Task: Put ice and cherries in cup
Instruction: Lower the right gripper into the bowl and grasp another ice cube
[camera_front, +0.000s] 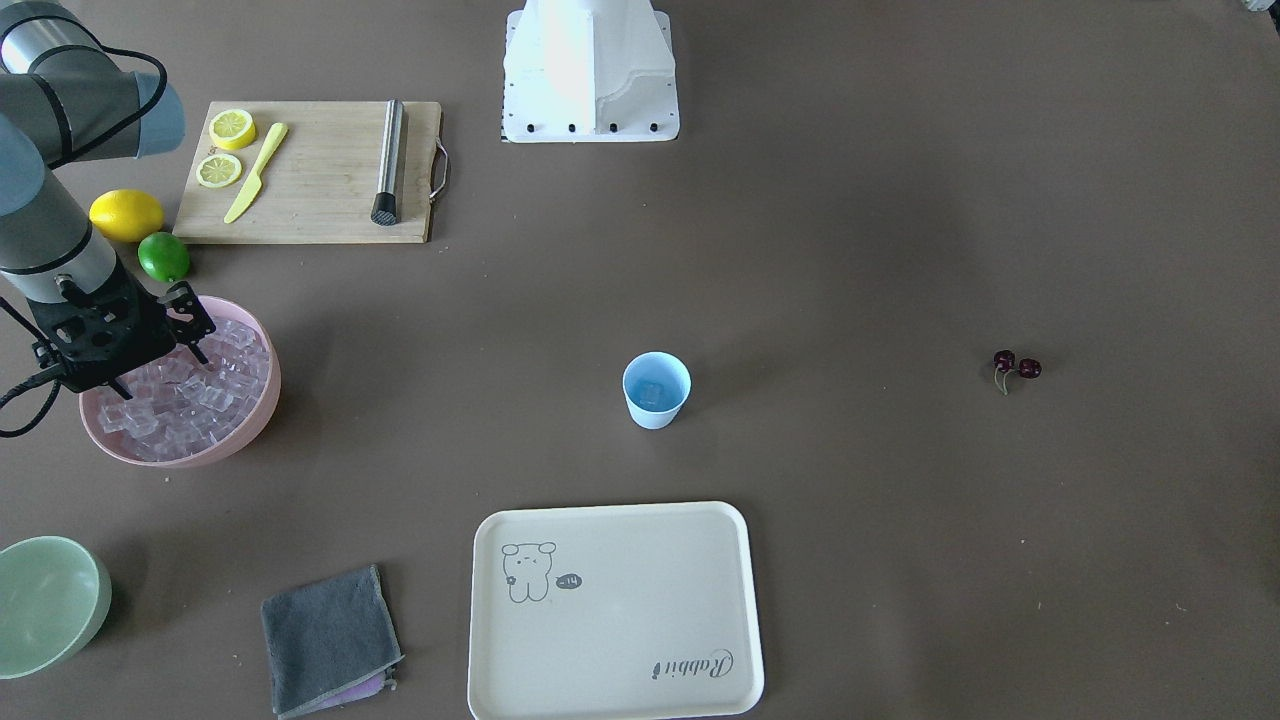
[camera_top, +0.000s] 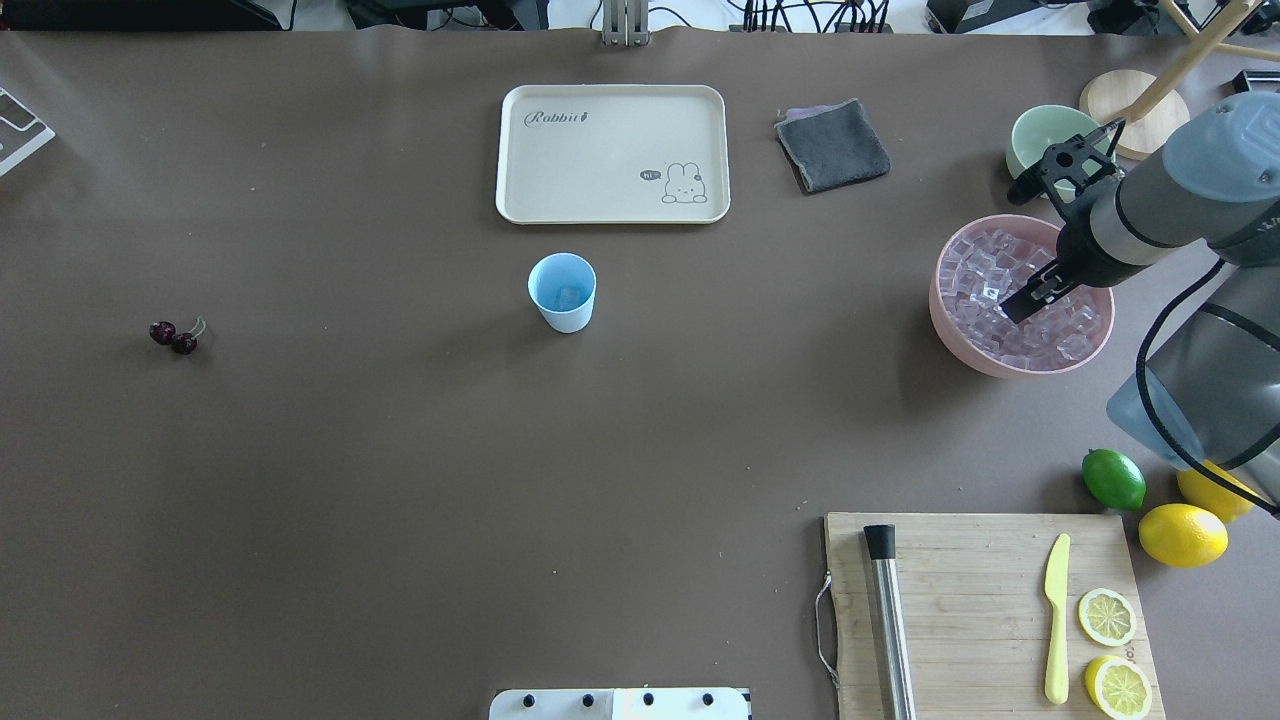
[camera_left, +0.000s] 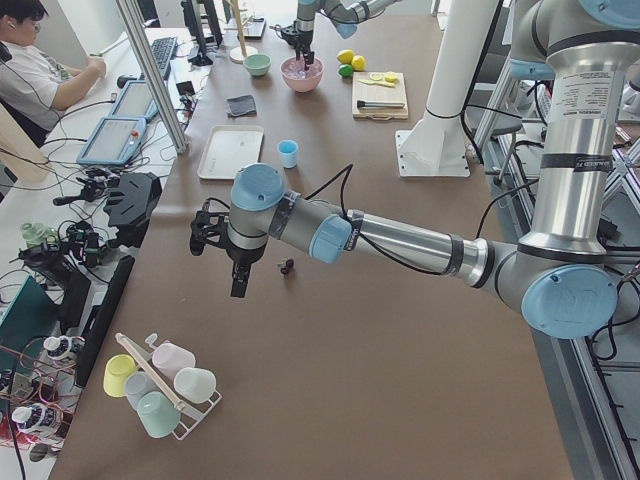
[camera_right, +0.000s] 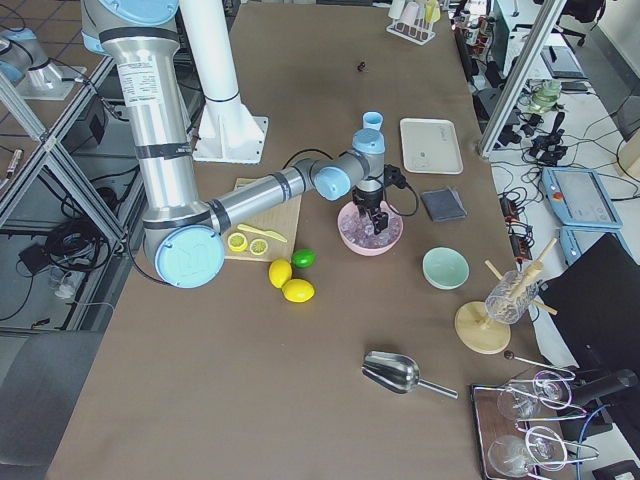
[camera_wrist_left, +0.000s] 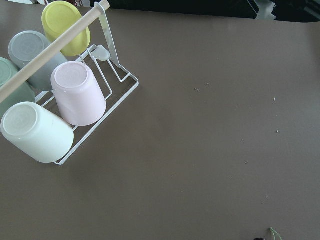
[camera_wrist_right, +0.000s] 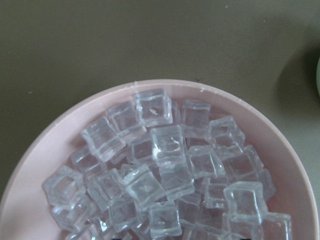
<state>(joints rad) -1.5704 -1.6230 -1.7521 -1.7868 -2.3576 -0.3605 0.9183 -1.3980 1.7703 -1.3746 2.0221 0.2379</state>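
Observation:
The light blue cup (camera_front: 656, 390) stands upright mid-table, also in the overhead view (camera_top: 562, 292), with one ice cube (camera_top: 568, 296) inside. Many clear ice cubes (camera_wrist_right: 160, 150) fill the pink bowl (camera_front: 255, 420). My right gripper (camera_front: 163, 372) is open, pointing down, with its fingertips (camera_top: 1030, 297) above the cubes; it holds nothing that I can see. The cherries (camera_front: 1017, 366) lie on the bare table far from the cup, also in the overhead view (camera_top: 173, 336). My left gripper (camera_left: 238, 282) hovers just beside them; I cannot tell whether it is open or shut.
A cream tray (camera_front: 615, 610), a grey cloth (camera_front: 328, 640) and a pale green bowl (camera_front: 45, 605) lie on the far side from the robot. A cutting board (camera_front: 310, 185) holds lemon slices, a knife and a metal muddler, with two lemons and a lime (camera_front: 163, 257) next to it. A cup rack (camera_wrist_left: 75, 100) stands near the left arm.

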